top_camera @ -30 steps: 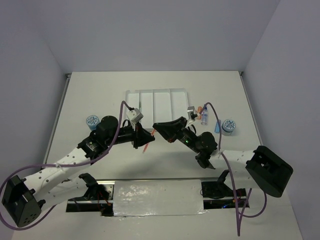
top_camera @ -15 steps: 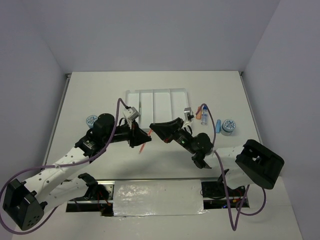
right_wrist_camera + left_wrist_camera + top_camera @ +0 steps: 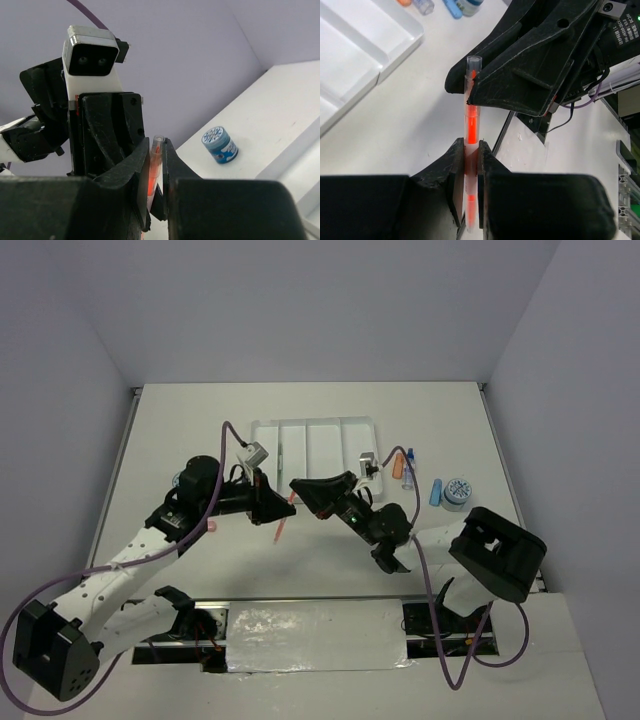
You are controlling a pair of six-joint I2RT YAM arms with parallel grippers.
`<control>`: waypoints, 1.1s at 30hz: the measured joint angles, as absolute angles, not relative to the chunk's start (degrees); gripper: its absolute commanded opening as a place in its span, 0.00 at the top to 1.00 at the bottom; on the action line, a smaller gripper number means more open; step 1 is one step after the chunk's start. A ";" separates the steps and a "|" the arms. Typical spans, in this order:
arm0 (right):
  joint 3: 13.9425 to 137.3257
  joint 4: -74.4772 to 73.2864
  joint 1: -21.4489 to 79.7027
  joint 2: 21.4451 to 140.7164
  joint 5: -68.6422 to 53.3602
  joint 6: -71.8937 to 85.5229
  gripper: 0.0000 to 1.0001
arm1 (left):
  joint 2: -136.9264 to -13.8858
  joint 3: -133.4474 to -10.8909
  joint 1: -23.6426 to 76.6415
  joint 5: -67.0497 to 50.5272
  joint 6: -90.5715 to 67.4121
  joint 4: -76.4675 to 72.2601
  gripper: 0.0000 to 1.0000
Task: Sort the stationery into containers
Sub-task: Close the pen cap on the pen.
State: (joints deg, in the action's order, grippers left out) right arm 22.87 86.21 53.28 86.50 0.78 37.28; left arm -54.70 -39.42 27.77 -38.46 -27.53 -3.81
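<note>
Orange pen: you grip it with left tool and right tool together, mid-frame; tray looks nearly bare, most sorting remains.

Tray is parked toward the far middle of the desk. Just in front of it, a pen is pinched by the left claw and the right claw at once. Right of the tray, a bottle, capsule pieces and a roll are scattered. Another roll is sat way over left.
</note>
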 measured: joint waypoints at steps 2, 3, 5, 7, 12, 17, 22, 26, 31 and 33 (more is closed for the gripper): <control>22.37 86.56 53.28 87.83 0.84 38.92 1.00 | -55.07 -39.42 27.44 -38.41 -27.59 -1.80 1.00; 22.04 86.52 53.30 88.03 0.84 39.55 1.00 | -55.24 -39.42 27.44 -38.41 -27.62 -1.08 1.00; 21.80 86.32 53.30 87.72 0.80 40.23 1.00 | -55.33 -39.42 27.46 -38.48 -27.62 -0.67 1.00; 21.89 85.65 53.30 85.43 0.64 40.01 1.00 | -55.31 -39.40 27.70 -39.11 -27.33 -1.80 1.00; 24.40 73.38 53.52 75.55 0.21 36.27 1.00 | -53.69 -38.98 30.00 -37.52 -25.32 -6.57 1.00; 31.70 53.39 54.02 66.35 -0.78 30.81 0.85 | -50.24 -36.10 30.79 -35.64 -24.16 -15.59 1.00; 36.51 37.58 53.45 62.06 -3.44 27.35 0.57 | -49.41 -33.41 31.14 -33.15 -24.05 -22.28 1.00; 37.26 27.59 49.74 59.92 -6.66 26.11 0.35 | -50.04 -32.45 30.76 -30.63 -24.10 -27.11 1.00; 39.92 20.12 43.05 55.72 -8.69 25.19 0.29 | -51.29 -31.07 30.79 -29.06 -24.05 -28.80 1.00; 40.51 18.17 42.06 52.42 -8.45 24.34 0.28 | -51.96 -30.96 30.79 -27.05 -24.10 -28.71 1.00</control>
